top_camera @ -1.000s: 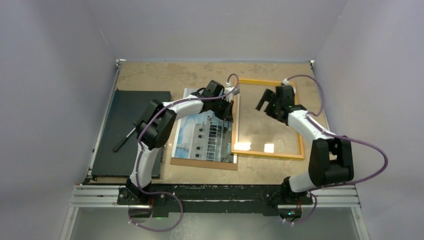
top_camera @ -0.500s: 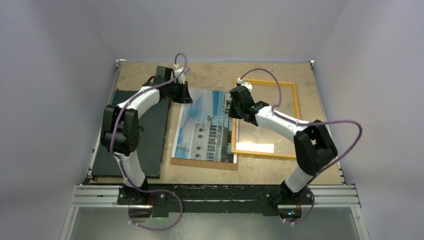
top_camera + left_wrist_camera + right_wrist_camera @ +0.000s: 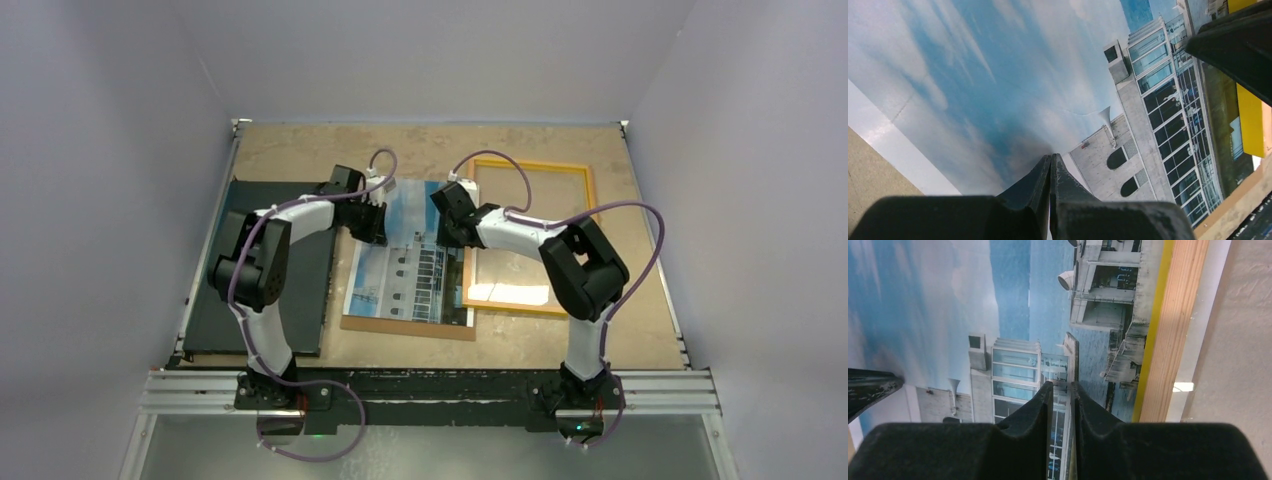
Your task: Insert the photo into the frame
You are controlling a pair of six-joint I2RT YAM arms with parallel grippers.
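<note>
The photo (image 3: 405, 275) lies flat in the middle of the table, building and blue sky facing up. Its right edge meets the left border of the yellow-orange frame (image 3: 530, 163). My left gripper (image 3: 378, 232) is shut with nothing in it. In the left wrist view its tip (image 3: 1050, 157) rests on the photo (image 3: 998, 75) beside the arched windows. My right gripper (image 3: 447, 232) stands over the photo's right part. Its jaws (image 3: 1060, 385) are a narrow slit apart, with only the print (image 3: 923, 300) showing between them. The frame's border (image 3: 1153, 315) runs just to their right.
A black flat board (image 3: 255, 260) lies along the table's left side. A brown backing board (image 3: 410, 328) shows under the photo's near edge. Grey walls close in on three sides. Bare table (image 3: 640, 340) shows to the right of the frame.
The right gripper left the frame, came left onto the photo's right part and narrowed from wide open to a slit. The left gripper swung out to the photo's far-left corner, then back onto it.
</note>
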